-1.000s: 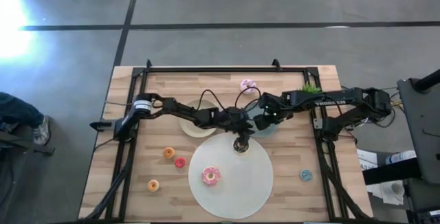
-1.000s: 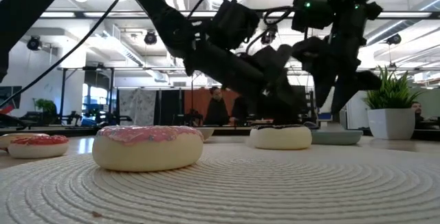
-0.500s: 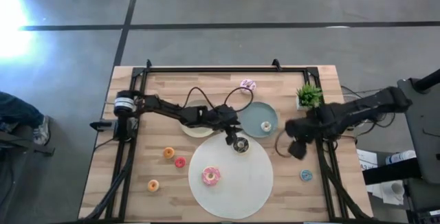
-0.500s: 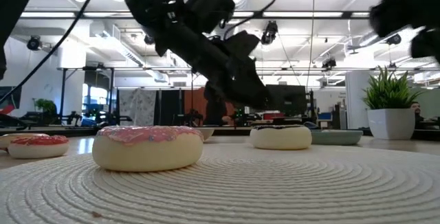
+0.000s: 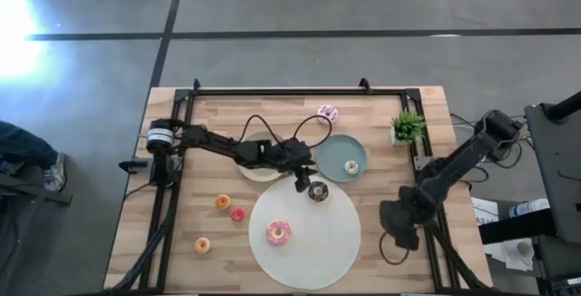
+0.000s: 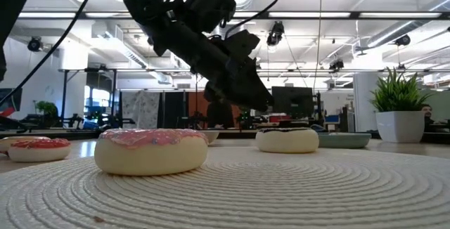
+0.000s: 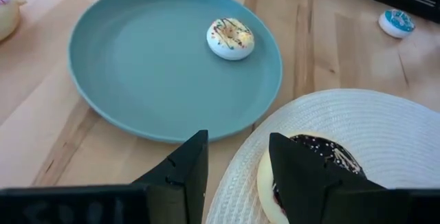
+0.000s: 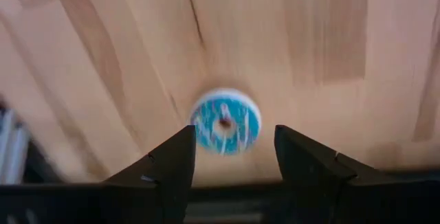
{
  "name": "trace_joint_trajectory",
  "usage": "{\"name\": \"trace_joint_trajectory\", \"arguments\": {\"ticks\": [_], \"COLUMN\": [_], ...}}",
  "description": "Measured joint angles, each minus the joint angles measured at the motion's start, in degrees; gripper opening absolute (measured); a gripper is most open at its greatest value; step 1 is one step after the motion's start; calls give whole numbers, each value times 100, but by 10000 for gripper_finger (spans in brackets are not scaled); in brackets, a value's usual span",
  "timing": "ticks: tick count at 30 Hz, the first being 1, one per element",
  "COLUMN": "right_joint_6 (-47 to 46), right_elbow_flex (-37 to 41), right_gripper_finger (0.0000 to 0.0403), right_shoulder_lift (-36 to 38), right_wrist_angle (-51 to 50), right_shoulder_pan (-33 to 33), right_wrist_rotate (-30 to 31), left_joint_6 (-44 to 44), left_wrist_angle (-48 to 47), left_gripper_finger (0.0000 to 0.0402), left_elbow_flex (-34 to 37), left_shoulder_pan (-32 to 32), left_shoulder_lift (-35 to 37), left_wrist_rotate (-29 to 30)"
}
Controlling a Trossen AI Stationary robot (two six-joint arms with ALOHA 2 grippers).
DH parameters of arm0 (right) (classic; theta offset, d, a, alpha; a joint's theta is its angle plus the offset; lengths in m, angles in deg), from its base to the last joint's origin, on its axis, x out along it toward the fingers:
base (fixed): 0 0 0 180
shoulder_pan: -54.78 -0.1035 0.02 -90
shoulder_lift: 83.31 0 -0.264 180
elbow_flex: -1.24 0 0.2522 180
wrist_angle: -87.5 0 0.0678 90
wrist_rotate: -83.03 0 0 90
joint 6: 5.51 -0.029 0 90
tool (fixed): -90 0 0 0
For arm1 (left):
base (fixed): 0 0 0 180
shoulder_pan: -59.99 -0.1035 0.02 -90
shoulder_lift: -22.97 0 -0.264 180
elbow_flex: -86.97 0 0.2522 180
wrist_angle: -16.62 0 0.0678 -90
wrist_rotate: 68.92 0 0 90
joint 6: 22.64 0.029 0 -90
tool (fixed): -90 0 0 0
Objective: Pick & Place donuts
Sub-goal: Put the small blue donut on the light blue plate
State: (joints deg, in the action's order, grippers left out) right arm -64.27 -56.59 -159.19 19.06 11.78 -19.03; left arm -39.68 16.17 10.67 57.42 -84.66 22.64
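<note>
High view showing a partly finished job. Sitting already on the big white woven round mat [image 5: 305, 232]: a bright pink frosted ring donut [image 5: 279, 233] and a dark chocolate ring donut [image 5: 318, 192], the latter lying just ahead of the left claw [image 5: 300, 181], whose fingers are standing apart and holding nothing, one on either side of the mat's rim in its wrist view. Resting on the teal round plate [image 5: 332, 151] beyond that claw: a cream mini donut [image 5: 350, 167]. Hovering directly over a blue mini donut [image 8: 225, 121] on the wooden desk [image 5: 427, 164]: the right claw [image 5: 400, 224], released, fingers bracketing it. Waiting still on bare desk, well away from both claws: two orange minis [image 5: 222, 202], a red-pink mini [image 5: 238, 214], and a pale pink-white donut [image 5: 327, 112].
</note>
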Motion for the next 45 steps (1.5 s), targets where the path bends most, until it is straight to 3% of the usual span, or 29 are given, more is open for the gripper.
{"name": "trace_joint_trajectory", "arguments": {"ticks": [8, 21, 30, 34, 39, 45], "right_joint_6": [-577, -1057, -1105, -1403, -1563, -645], "right_elbow_flex": [188, 892, 1159, 1204, 1157, 1084], "right_gripper_finger": [192, 162, 84, 31, 14, 13], "right_shoulder_lift": [-253, -207, -143, 52, 618, 1189], "right_wrist_angle": [301, 1245, 1543, 1559, 1575, 1766], "right_shoulder_pan": [-745, -800, -737, -421, 383, 2355], "right_wrist_rotate": [284, 330, 175, 201, 1387, 1907], "left_joint_6": [-159, -420, -570, -593, -680, -744], "left_wrist_angle": [-5, -12, -69, -182, -374, -558], "left_gripper_finger": [129, 128, 128, 128, 128, 128], "left_elbow_flex": [0, 0, 0, 0, 0, 0], "left_shoulder_pan": [4, 48, 163, 224, 285, 330], "left_shoulder_lift": [0, 0, 0, 0, 1, 153], "left_wrist_rotate": [1, -2, -1, 111, 423, 530]}}
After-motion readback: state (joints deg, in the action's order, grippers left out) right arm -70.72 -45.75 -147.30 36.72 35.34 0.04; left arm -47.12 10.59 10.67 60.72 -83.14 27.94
